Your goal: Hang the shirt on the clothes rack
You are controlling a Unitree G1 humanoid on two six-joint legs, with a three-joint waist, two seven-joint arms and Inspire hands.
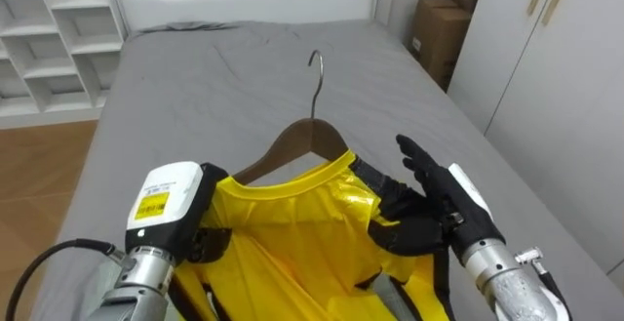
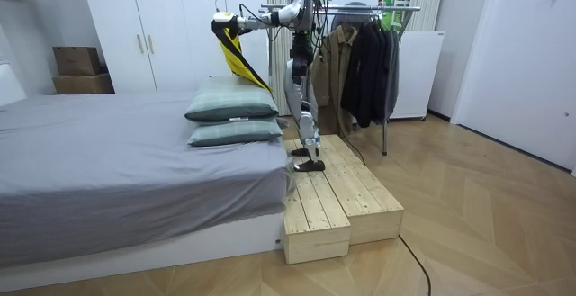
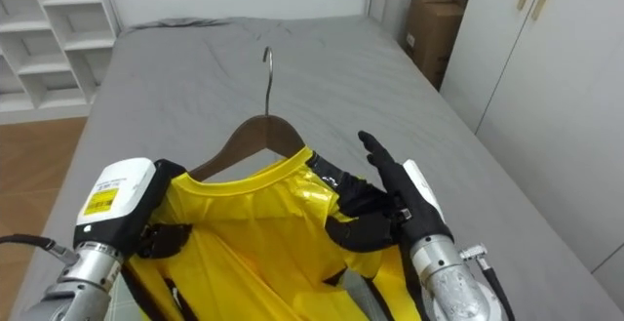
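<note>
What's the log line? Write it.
yellow garment on wooden hanger | held over bed | left hand at its left shoulder | right hand open at right | not yet on rack

Bright yellow is filling the lower centre: the glossy garment (image 1: 292, 238) is showing black trim along its right edge. Above it the hanger (image 1: 292, 143) is coming through dark brown, its hook silvery. The left hand (image 1: 171, 202) is showing white with a yellow label, and the right hand (image 1: 437, 196) is reading black with a white back. Behind, the bed (image 1: 214, 67) is lying plain grey, with white shelves (image 1: 49, 38) upper left and brown cardboard boxes (image 1: 439, 33) upper right.
</note>
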